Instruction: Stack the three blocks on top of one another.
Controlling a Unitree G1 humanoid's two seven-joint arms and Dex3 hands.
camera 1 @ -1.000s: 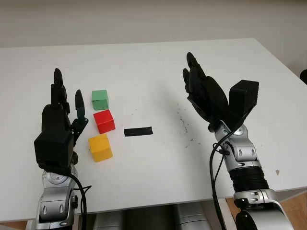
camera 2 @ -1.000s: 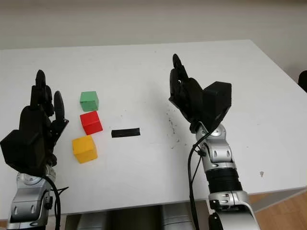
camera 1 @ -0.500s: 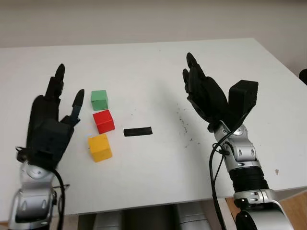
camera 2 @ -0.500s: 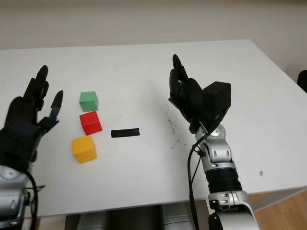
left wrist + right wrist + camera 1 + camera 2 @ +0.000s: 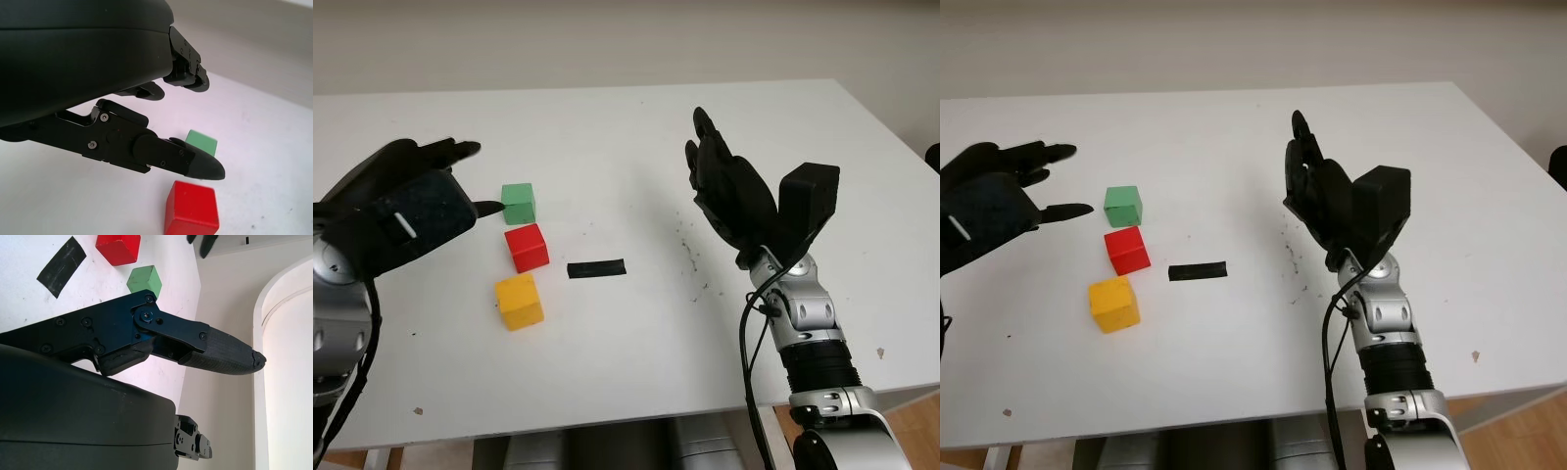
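I find three blocks in a near-to-far row, left on the bench (image 5: 636, 137): yellow block (image 5: 519, 302), red block (image 5: 526, 247), green block (image 5: 518, 203), none stacked. My left hand (image 5: 406, 211) hovers left of green, fingers (image 5: 460, 149) spread, holding nothing (ready to reach). Right hand (image 5: 732, 196) waits open, well right.

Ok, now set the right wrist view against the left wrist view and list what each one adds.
The right wrist view adds the open right hand, held above the table, and the black strip. The left wrist view adds the open left hand close up, above the table near the blocks. Both share the red block, the green block and the white table.
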